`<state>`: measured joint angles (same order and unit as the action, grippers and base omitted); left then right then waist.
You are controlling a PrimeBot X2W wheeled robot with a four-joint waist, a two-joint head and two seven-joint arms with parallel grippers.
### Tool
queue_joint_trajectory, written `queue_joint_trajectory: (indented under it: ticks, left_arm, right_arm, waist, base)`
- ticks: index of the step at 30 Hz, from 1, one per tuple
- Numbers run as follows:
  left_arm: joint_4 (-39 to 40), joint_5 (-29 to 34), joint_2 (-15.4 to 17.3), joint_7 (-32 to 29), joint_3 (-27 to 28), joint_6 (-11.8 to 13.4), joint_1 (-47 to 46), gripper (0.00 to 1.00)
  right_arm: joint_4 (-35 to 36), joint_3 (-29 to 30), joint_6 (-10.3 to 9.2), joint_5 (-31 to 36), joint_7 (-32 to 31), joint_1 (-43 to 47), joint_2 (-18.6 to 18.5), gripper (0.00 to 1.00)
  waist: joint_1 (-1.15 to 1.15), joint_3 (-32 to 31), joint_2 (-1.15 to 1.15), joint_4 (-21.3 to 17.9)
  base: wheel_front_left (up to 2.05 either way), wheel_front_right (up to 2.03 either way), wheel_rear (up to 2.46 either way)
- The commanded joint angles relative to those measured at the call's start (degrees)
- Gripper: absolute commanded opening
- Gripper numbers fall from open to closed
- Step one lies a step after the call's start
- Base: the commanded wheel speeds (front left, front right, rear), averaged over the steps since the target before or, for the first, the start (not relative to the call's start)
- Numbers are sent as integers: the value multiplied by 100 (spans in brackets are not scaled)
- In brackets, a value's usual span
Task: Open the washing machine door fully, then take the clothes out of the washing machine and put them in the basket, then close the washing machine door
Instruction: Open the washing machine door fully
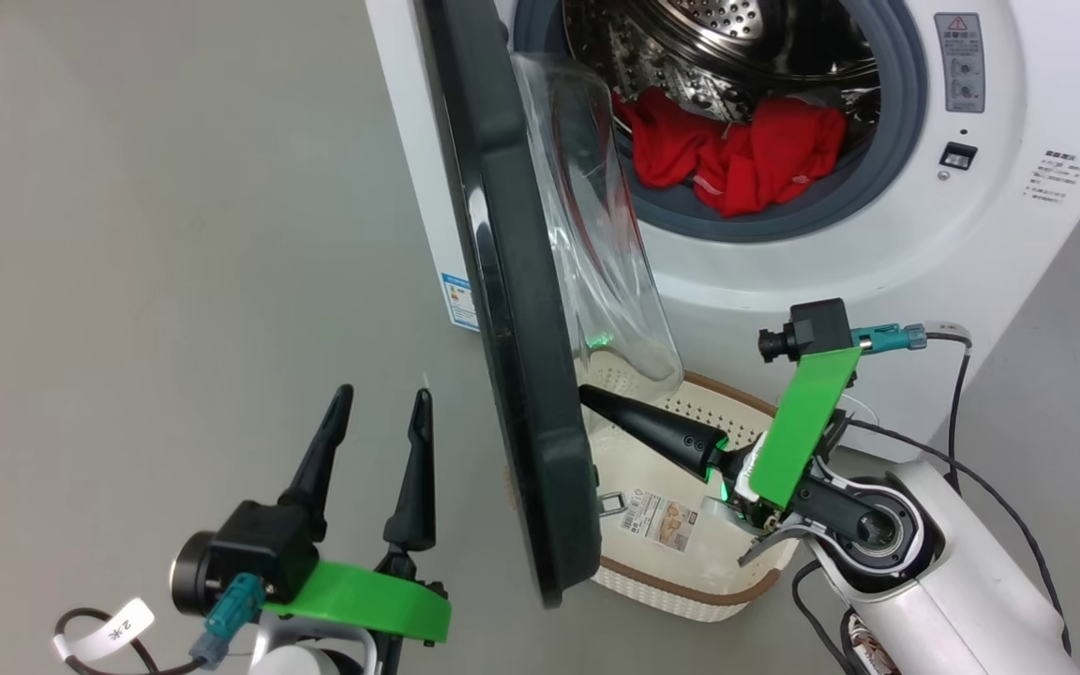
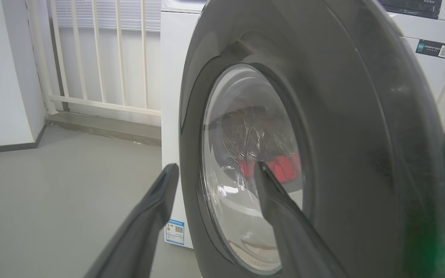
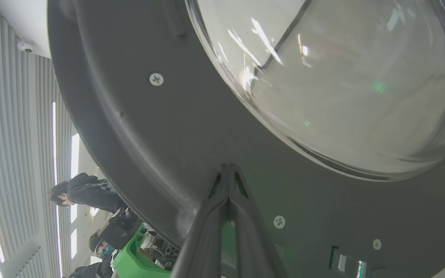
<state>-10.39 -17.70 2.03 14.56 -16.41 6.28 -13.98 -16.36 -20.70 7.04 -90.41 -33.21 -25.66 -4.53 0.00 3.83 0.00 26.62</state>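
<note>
Opening the door (image 1: 512, 309) is the step in hand: it stands partly swung, edge-on. The right hand (image 1: 596, 398), fingers shut on nothing, has its tip at the door's inner face, just below the glass bowl. The left hand (image 1: 383, 394) hangs spread open beside the outer face. Next, I judge, comes a steady outward push. Clothes (image 1: 737, 155) lie in the drum beyond the right hand, with the basket (image 1: 681, 589) beneath it. The right wrist view gives the tip's spot between screws, and the left wrist view gives the outer face, with red through the glass.

Glossy blk door (image 1: 512, 309), steel drum (image 1: 737, 47)
</note>
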Motion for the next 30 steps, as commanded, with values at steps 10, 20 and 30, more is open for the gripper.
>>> queue_joint_trajectory:
  ticks: [10,20,30]
  left_arm:
    - [96,-61,85,44,110,43,-30,100]
    - [79,-112,85,44,80,54,-6,100]
    - [121,-105,98,44,113,62,89,100]
  right_arm:
    - [113,-300,45,-262,143,-76,158,0]
    - [80,-420,45,-288,260,-89,99,0]
    - [365,-484,45,424,836,134,-187,35]
  waist:
    - [0,-24,0,208]
    - [0,-27,0,281]
    - [0,-123,0,260]
  base:
    - [0,0,0]
    - [0,0,0]
    - [0,0,0]
